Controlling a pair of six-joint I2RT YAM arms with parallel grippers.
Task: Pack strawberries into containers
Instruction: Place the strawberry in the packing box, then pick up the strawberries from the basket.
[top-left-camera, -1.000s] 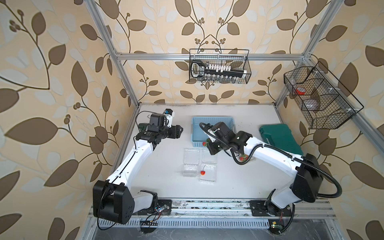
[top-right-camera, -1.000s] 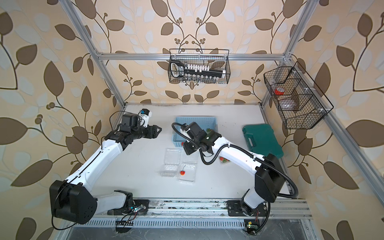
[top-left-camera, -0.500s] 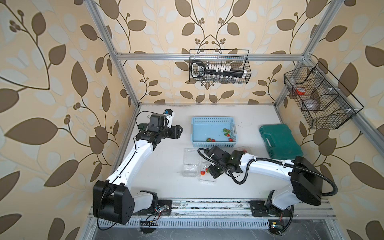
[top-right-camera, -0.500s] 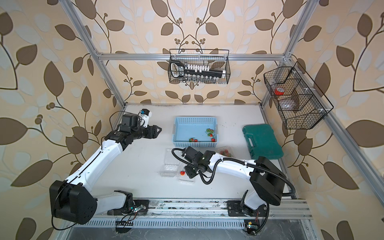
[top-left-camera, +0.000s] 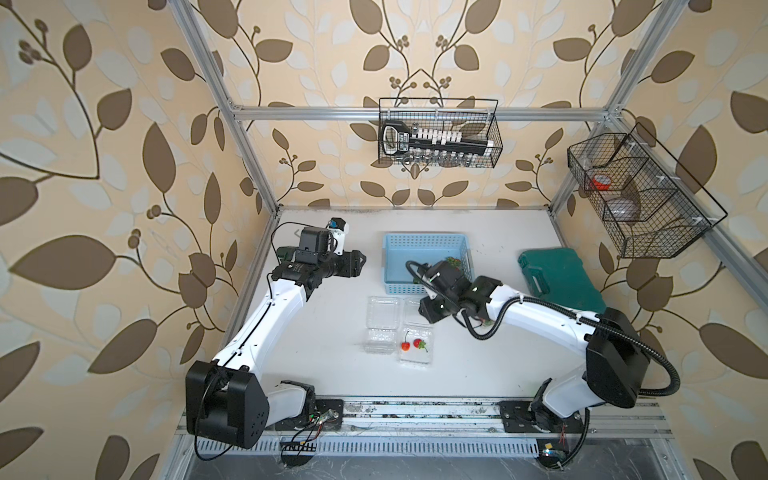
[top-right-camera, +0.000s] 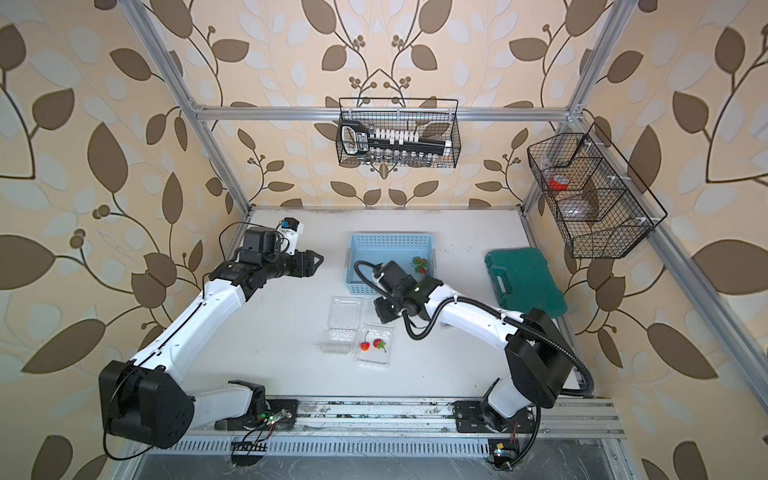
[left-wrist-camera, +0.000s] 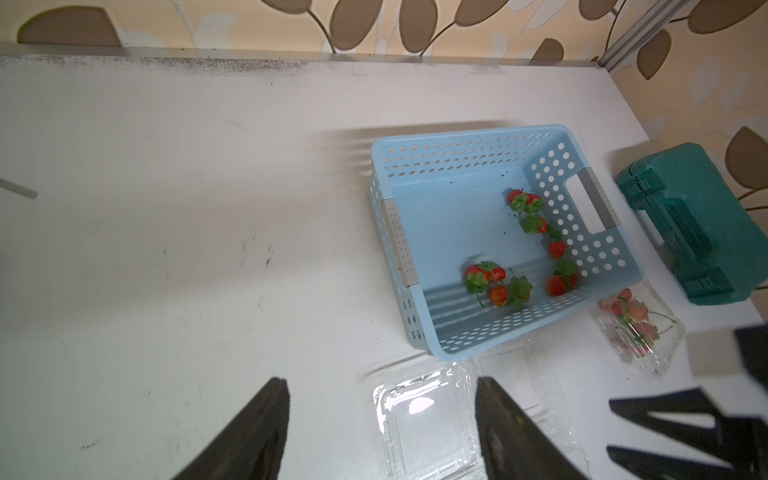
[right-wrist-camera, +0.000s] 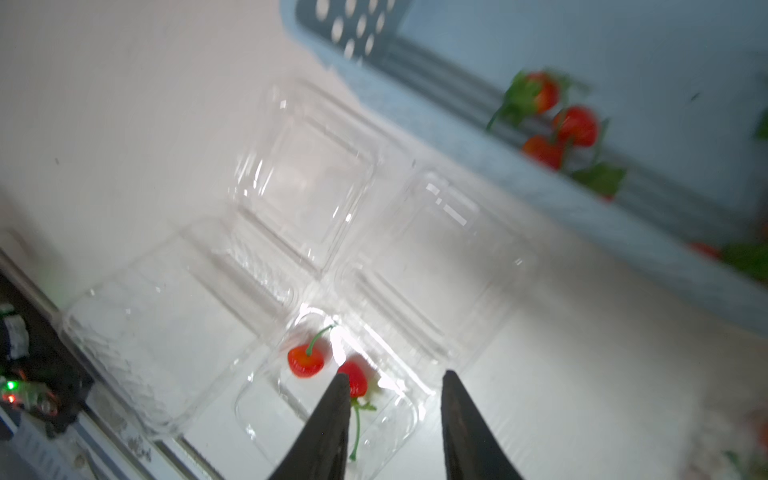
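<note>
Two strawberries (top-left-camera: 411, 344) (right-wrist-camera: 306, 362) lie in the base of an open clear container (top-left-camera: 415, 358) (top-right-camera: 374, 357). Just behind it, my right gripper (top-left-camera: 430, 311) (right-wrist-camera: 397, 374) hangs open above that container's lid, holding nothing. To its left stands a second open container (top-left-camera: 379, 341) (left-wrist-camera: 424, 419) with nothing in it. A shut container (left-wrist-camera: 636, 328) holding several strawberries sits beside the basket, mostly hidden under my right arm in both top views. More strawberries (left-wrist-camera: 490, 282) (top-right-camera: 419, 264) lie in the light blue basket (top-left-camera: 424, 239) (left-wrist-camera: 457, 141). My left gripper (top-left-camera: 360, 262) (left-wrist-camera: 380, 382) hovers open at the left.
A green case (top-left-camera: 557, 278) (left-wrist-camera: 690, 224) lies at the right of the table. Black wire baskets hang on the back wall (top-left-camera: 438, 133) and the right wall (top-left-camera: 640, 195). The arms' base rail (top-left-camera: 415, 409) runs along the front edge.
My right gripper went from the blue basket to the front container, opened and left a second strawberry there, then drew back toward the basket. The left arm has not moved.
</note>
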